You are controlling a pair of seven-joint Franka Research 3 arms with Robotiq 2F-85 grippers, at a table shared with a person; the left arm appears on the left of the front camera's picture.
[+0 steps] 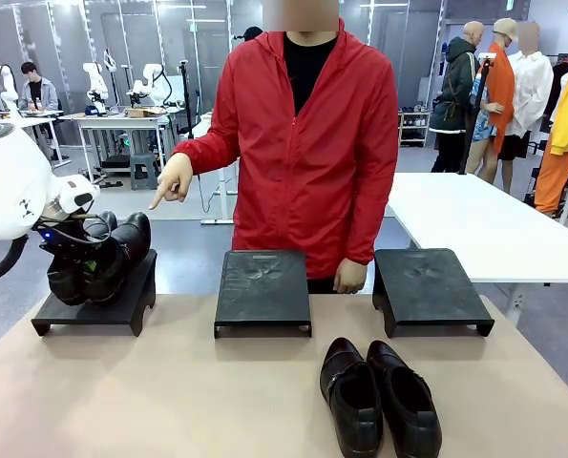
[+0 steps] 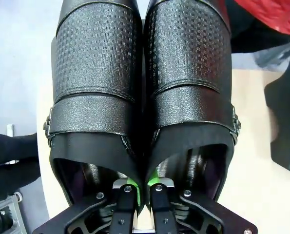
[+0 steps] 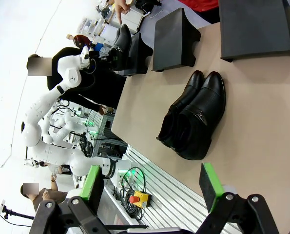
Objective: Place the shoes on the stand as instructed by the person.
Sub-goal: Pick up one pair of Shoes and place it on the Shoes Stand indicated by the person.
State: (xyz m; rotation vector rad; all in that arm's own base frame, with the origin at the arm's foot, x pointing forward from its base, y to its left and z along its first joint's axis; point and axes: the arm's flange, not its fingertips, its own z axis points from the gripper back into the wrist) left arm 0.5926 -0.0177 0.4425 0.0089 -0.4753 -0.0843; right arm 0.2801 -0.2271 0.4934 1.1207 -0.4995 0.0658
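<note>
The left fingers (image 2: 135,189) were clamped on the inner collars of one pair of shoes (image 1: 102,256) held just above the stand (image 1: 93,310) at the bench's (image 1: 169,391) 10 o'clock, where the person's hand (image 1: 174,179) pointed. The right fingers (image 3: 210,185) stood wide apart, empty. The second pair (image 1: 379,396) lay at 5 o'clock.

Bright, even overhead light is flooding the room, laying soft shadows beneath the stands (image 1: 262,286). Highlights are glinting on the near, glossy shoes (image 1: 352,401). Both wrist views are bending straight lines toward their edges.
</note>
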